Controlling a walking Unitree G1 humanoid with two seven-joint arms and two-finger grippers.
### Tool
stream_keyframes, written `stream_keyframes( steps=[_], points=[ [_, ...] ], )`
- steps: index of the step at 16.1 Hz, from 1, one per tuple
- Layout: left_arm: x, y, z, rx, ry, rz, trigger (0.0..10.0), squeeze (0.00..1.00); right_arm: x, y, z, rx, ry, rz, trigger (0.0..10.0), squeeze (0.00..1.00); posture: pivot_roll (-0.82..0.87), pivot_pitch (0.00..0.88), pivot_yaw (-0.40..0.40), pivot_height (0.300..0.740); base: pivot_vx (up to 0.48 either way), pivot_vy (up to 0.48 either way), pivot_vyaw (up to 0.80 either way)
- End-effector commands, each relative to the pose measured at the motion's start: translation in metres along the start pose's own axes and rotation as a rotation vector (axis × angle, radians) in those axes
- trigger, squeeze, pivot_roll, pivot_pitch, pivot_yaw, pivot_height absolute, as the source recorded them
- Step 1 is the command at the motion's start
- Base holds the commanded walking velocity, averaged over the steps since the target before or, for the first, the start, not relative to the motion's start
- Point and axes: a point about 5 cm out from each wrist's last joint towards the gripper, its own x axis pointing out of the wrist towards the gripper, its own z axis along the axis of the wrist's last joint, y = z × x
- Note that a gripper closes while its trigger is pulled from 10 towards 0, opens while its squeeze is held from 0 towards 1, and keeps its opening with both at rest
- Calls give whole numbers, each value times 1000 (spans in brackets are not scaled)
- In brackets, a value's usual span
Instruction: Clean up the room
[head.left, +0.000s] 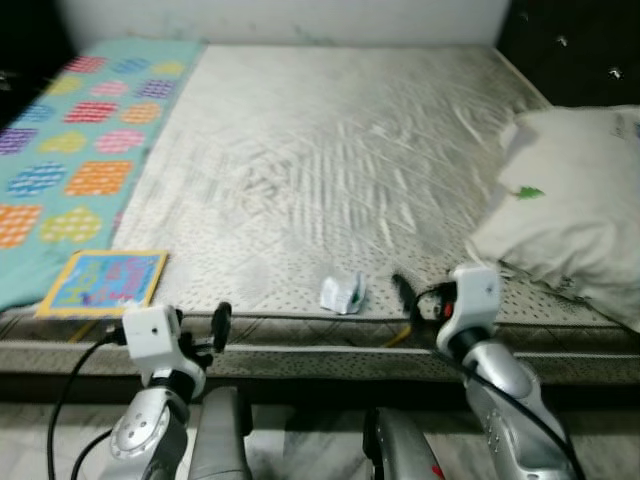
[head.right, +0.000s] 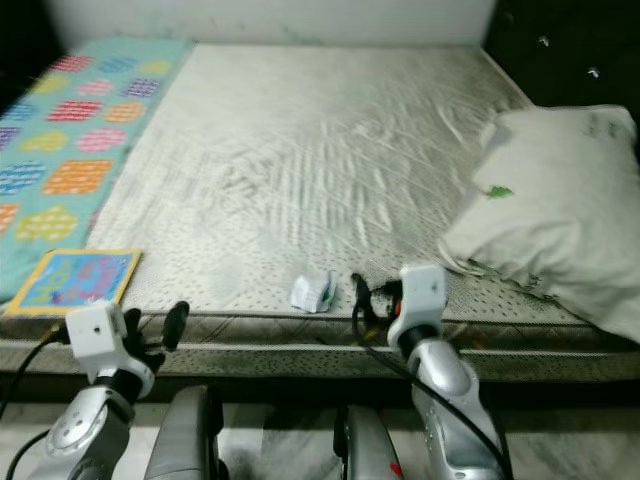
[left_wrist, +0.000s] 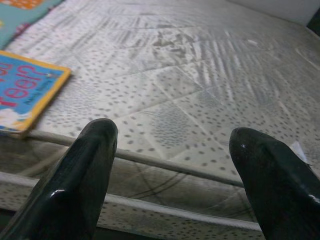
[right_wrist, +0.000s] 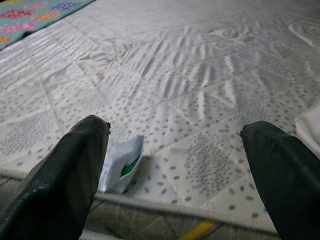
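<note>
From the head, the nearest things are the two silver arms: the right gripper (head.left: 408, 292) sits at the bed's (head.left: 330, 140) front edge just beside a crumpled wrapper (head.left: 342, 292), while the left gripper (head.left: 221, 325) hovers near a children's book (head.left: 103, 279); a pillow (head.left: 570, 215) lies to the right. The left wrist view shows its fingers (left_wrist: 80, 175) spread wide, holding nothing. The right wrist view shows its fingers (right_wrist: 75, 170) equally wide and empty, the wrapper (right_wrist: 120, 162) lying beyond one, with a clear gap between them. A sideways nudge could push the light wrapper away.
</note>
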Motion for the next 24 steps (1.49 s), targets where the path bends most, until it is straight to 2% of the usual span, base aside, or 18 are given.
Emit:
stream_keyframes(
  steps=[1,3,8,10,14,15,21,23,24],
  points=[
    [2,0,9,14,-38,10,10000,0,3,-1,7,-16,-28,10,10000,0,-105,117,-43,579,0,0,0],
    [2,0,9,9,-37,12,10000,0,5,-1,9,-18,-30,16,10000,0,-105,117,-43,579,0,0,0],
    [3,0,9,10,-39,13,10000,0,7,5,8,-19,-33,59,10000,0,-101,112,-48,539,0,0,0],
    [4,0,9,9,-42,22,10000,0,7,9,10,-76,-54,97,10000,0,-95,114,-57,519,0,0,0],
    [5,-1,11,4,-52,31,10000,0,9,19,9,-83,-48,144,10000,0,-92,118,-62,515,0,0,0],
    [5,0,11,5,-52,34,10000,0,10,18,10,-56,-60,135,10000,0,-92,118,-62,506,0,0,0],
    [6,0,13,13,-55,38,10000,0,11,18,8,-125,-39,144,10000,0,-92,124,-56,506,0,0,0],
    [5,3,12,17,-50,63,10000,0,13,24,4,-150,-6,174,10000,0,-84,130,-60,506,0,0,0],
    [3,13,11,37,-34,129,10000,0,16,39,-2,-146,35,253,10000,0,-55,136,-61,506,0,0,0]
  ],
)
